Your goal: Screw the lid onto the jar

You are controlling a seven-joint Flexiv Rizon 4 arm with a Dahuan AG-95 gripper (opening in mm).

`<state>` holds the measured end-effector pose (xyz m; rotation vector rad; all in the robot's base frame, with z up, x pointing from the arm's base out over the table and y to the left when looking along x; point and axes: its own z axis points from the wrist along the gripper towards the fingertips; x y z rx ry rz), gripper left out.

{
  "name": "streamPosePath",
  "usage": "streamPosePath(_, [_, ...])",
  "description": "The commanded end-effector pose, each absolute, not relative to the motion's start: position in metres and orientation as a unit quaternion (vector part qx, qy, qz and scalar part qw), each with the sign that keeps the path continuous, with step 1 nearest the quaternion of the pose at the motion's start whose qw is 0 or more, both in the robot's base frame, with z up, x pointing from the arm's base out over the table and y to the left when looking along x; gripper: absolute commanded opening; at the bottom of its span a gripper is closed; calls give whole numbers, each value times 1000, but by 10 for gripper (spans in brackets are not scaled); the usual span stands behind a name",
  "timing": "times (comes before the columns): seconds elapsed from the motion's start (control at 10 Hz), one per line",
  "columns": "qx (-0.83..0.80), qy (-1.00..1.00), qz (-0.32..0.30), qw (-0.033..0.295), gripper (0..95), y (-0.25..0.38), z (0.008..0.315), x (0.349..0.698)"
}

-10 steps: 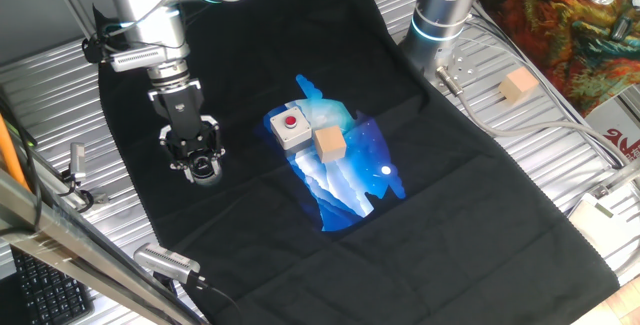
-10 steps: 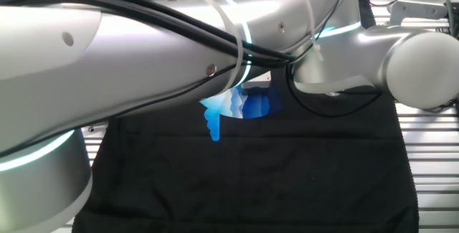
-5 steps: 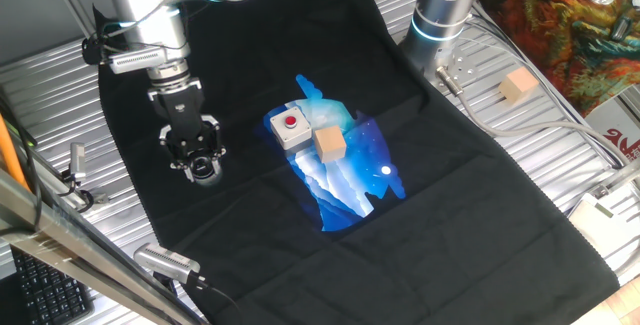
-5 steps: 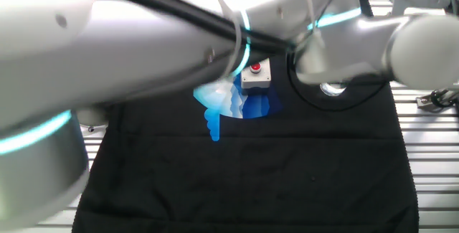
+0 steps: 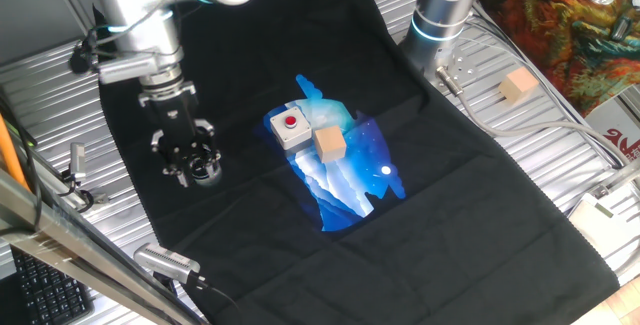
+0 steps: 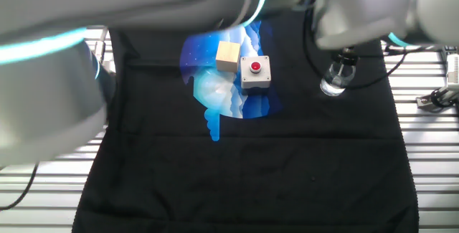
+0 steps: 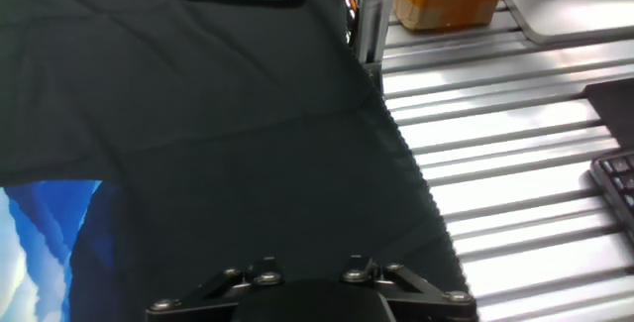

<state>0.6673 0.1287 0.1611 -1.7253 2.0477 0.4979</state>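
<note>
Near edge of the counter: ribbed metal, draped with a black cloth; nothing of the task lies there.

Left side of the cloth: the tool points down at a slant, fingers gathered around the top of the jar; the jar stands upright on the cloth, clear glass, thick base showing below the fingers. The lid cannot be made out apart from the dark fingers; judged to sit on the jar's mouth under them. Whether the tool is clenched or slack, cannot tell; the hand view shows its body and cloth beyond.

Middle of the cloth, on the blue print: grey box with red button, touching or just beside a wooden cube; both well apart from the jar.

Far right edge: a second cube on bare metal.

Step in hand, as judged: lifting and tilting the tool. To turn the lid down well: keep the wrist axis plumb over the jar; light downward press; the jar is unheld, so watch it for spinning or sliding on the cloth; stop once resistance rises.
</note>
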Motion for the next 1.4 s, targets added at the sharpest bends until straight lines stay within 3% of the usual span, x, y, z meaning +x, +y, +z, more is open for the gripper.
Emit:
streamPosePath(0.1, [-611, 756, 154, 178, 380, 143, 166, 676])
streamPosePath(0.5, [-597, 789, 91, 113, 380, 162, 152, 689])
streamPosePath(0.8, [-600, 791, 75, 92, 380, 159, 129, 696])
streamPosePath(1.1, [-587, 808, 37, 39, 380, 154, 110, 698])
streamPosePath(1.2, [-585, 810, 28, 30, 190, 153, 108, 698])
streamPosePath(1.4, [-576, 817, 18, 18, 190, 152, 104, 696])
